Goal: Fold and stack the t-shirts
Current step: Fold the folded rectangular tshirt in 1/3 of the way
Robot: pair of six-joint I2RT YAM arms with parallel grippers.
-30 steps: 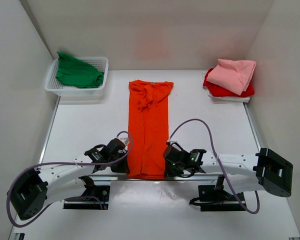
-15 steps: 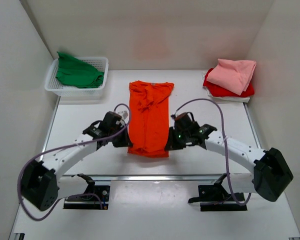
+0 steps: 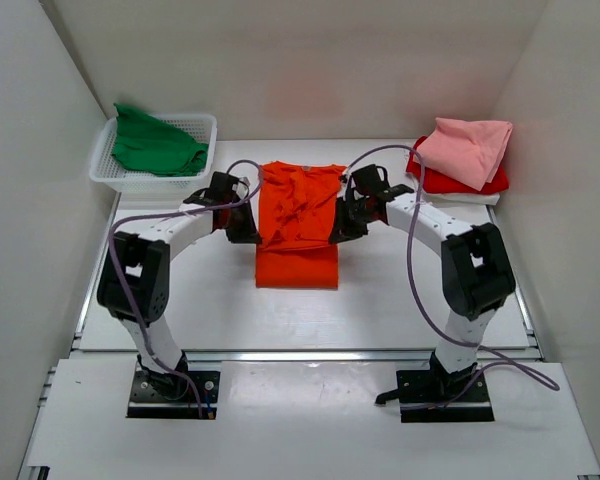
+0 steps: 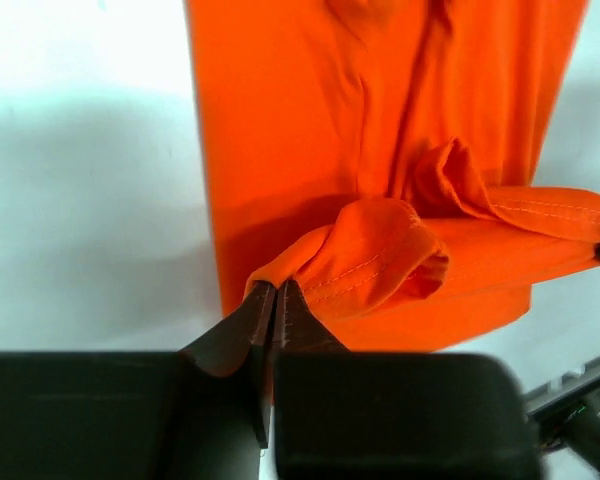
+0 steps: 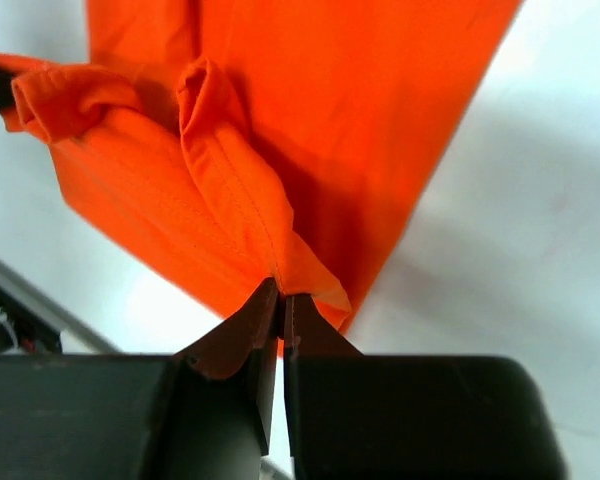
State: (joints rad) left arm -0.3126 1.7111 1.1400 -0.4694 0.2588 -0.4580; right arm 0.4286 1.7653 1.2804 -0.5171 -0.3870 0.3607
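The orange t-shirt (image 3: 298, 215) lies in the middle of the table, its near half doubled over towards the collar. My left gripper (image 3: 250, 232) is shut on the left hem corner (image 4: 310, 262), held just above the cloth. My right gripper (image 3: 338, 230) is shut on the right hem corner (image 5: 280, 255). The green t-shirt (image 3: 155, 145) lies crumpled in the basket at the back left. At the back right the pale pink t-shirt (image 3: 470, 148) lies folded on the red t-shirt (image 3: 435, 180).
The white mesh basket (image 3: 195, 175) stands at the back left by the wall. White walls close in the table on the left, back and right. Both arm bases (image 3: 170, 385) sit at the near edge.
Both grippers have carried the shirt's near hem away from the front edge towards the collar, doubling the shirt over itself. The arms now reach far out over the table.
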